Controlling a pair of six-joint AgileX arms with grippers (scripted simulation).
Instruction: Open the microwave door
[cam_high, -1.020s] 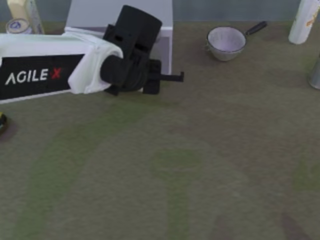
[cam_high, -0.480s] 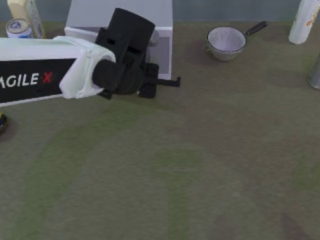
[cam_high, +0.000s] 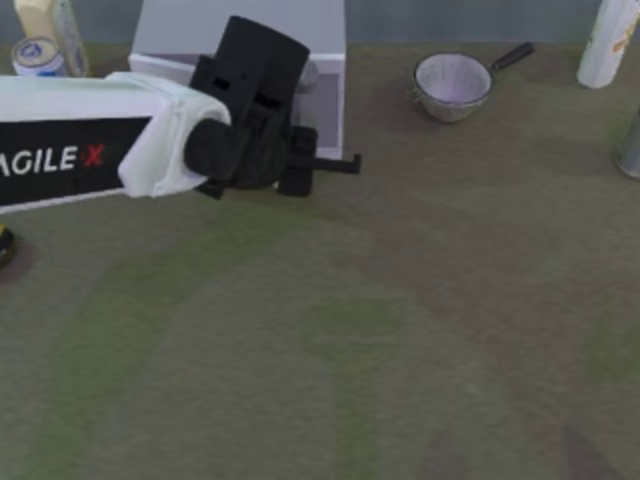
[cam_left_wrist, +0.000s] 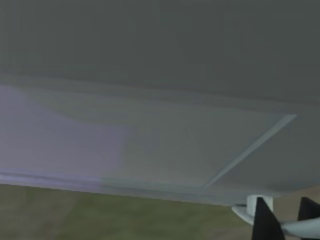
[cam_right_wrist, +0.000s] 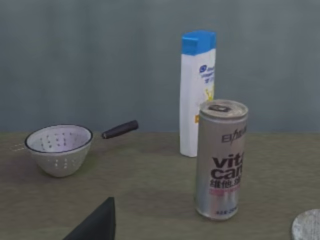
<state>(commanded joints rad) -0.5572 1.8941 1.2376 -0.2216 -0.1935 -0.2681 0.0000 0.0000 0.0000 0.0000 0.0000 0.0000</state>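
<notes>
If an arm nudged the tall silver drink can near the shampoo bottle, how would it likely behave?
The silver can stands upright, tall on a narrow base, so a push near its top would probably tip it. Being round, it would likely roll once down. Its smooth metal skin looks slippery to grip. It stands close in front of the shampoo bottle, which it might knock.
</notes>
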